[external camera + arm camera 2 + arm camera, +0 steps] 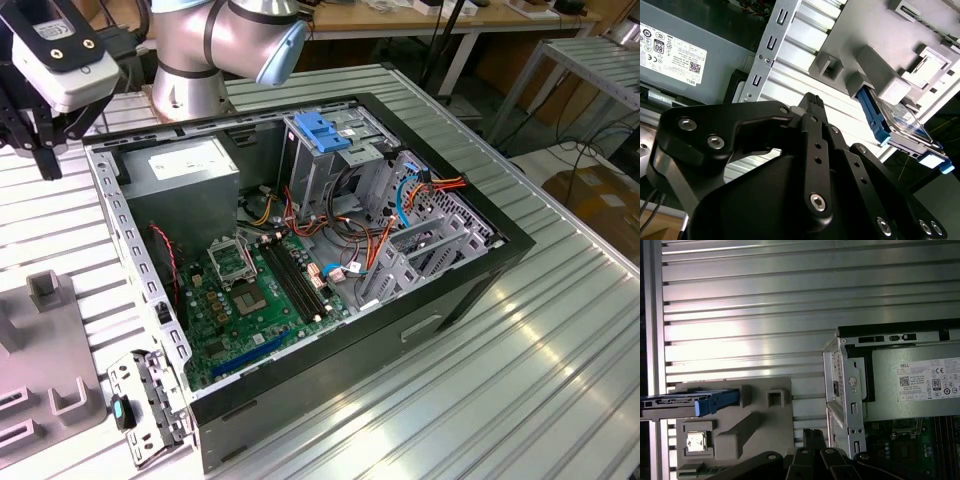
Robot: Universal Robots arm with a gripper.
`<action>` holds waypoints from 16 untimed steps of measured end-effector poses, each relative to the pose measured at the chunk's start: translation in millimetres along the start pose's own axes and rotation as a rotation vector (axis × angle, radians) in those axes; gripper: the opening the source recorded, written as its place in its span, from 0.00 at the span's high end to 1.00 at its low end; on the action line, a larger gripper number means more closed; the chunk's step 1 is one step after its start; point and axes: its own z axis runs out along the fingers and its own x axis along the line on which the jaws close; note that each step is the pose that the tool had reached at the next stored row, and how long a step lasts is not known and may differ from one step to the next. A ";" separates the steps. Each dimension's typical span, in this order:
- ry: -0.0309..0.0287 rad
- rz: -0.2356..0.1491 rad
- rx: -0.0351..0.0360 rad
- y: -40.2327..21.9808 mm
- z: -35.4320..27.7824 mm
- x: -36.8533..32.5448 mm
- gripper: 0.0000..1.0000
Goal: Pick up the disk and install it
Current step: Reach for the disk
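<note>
The disk [902, 125] is a flat black drive with blue rails. It sits on edge in a slot of the grey fixture block [875, 30], with its blue end sticking out past the block. In the first wrist view the disk [690, 402] sits in the same fixture [740, 430]. My gripper [812, 100] hangs above the ribbed table between the fixture and the open computer case [330, 230]. It is well short of the disk and touches nothing. Its fingers are shut together with nothing between them. In the first wrist view the gripper [812, 434] is level with the case corner.
The case lies open on the ribbed aluminium table [520, 380]. Inside are a grey drive cage with a light-blue latch plate [322, 130], a power supply [190, 165], a green motherboard [250, 300] and loose cables. The grey fixture [50, 340] sits at the exterior view's left.
</note>
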 end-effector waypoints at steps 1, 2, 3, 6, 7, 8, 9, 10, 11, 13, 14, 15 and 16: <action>0.0002 0.000 0.0000 0.0 0.1 0.5 0.89; 0.0003 0.000 0.0000 -0.1 0.1 0.9 0.89; 0.0006 0.000 0.0000 -0.1 0.1 1.6 0.89; 0.0012 0.000 0.0001 -0.3 0.1 3.2 0.89; 0.0013 0.000 0.0001 -0.3 0.2 3.6 0.89; 0.0016 0.000 0.0001 -0.3 0.2 4.1 0.89; 0.0017 0.000 0.0001 -0.3 0.2 4.5 0.89; 0.0020 0.000 0.0001 -0.4 0.2 5.1 0.89; 0.0021 0.000 0.0002 -0.4 0.2 5.4 0.89; 0.0026 0.000 0.0002 -0.5 0.3 6.4 0.89; 0.0028 0.000 0.0002 -0.5 0.3 7.0 0.89; 0.0031 0.000 0.0003 -0.6 0.3 7.5 0.89; 0.0032 0.000 0.0003 -0.6 0.3 7.9 0.89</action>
